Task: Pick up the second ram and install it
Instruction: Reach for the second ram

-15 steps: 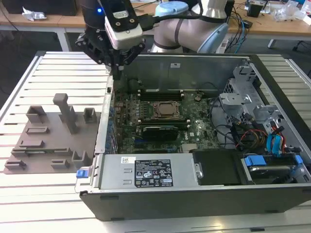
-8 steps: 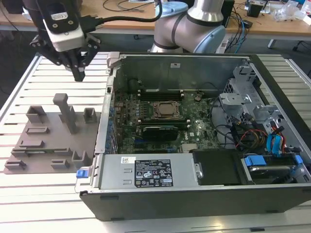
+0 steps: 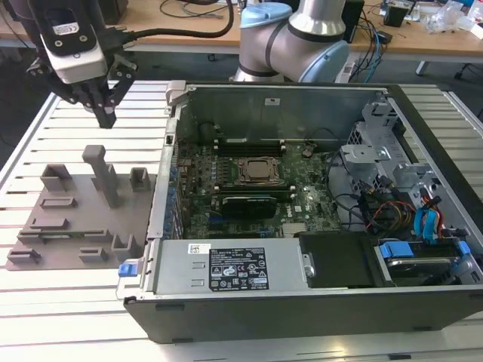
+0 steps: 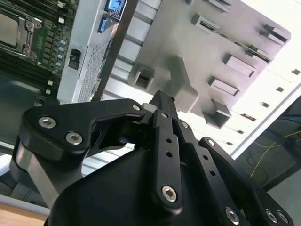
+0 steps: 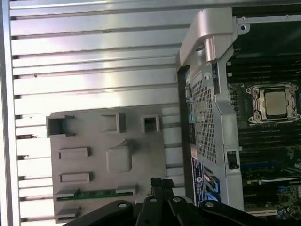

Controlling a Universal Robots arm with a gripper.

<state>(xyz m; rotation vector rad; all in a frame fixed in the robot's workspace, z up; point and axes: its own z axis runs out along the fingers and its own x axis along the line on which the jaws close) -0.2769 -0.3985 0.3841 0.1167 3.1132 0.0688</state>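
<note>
**Claw shut and empty above the table, memory stick in its holder**

A slatted metal table (image 3: 53, 309) carries an open computer case (image 3: 302, 309) lying on its side, with the robot arm (image 3: 302, 38) standing behind it. On the exterior view's left of the case, a grey holder plate (image 3: 75, 219) with raised blocks and one tall post lies flat on the slats. Inside the case the green main board (image 3: 309, 204) faces up, with the processor socket (image 3: 256, 170) near its middle.

The claw (image 3: 106, 117) hangs above the table at the exterior view's left of the case, over the far side of the holder plate and well clear of it. Its two fingers are pressed together tip to tip, with nothing between them; both wrist views show the black fingers closed as well.

The second ram (image 5: 96, 193) is a thin green strip lying lengthwise in a slot of the holder plate, as the first wrist view shows. It is apart from the fingers, untouched, outside the case.
</note>
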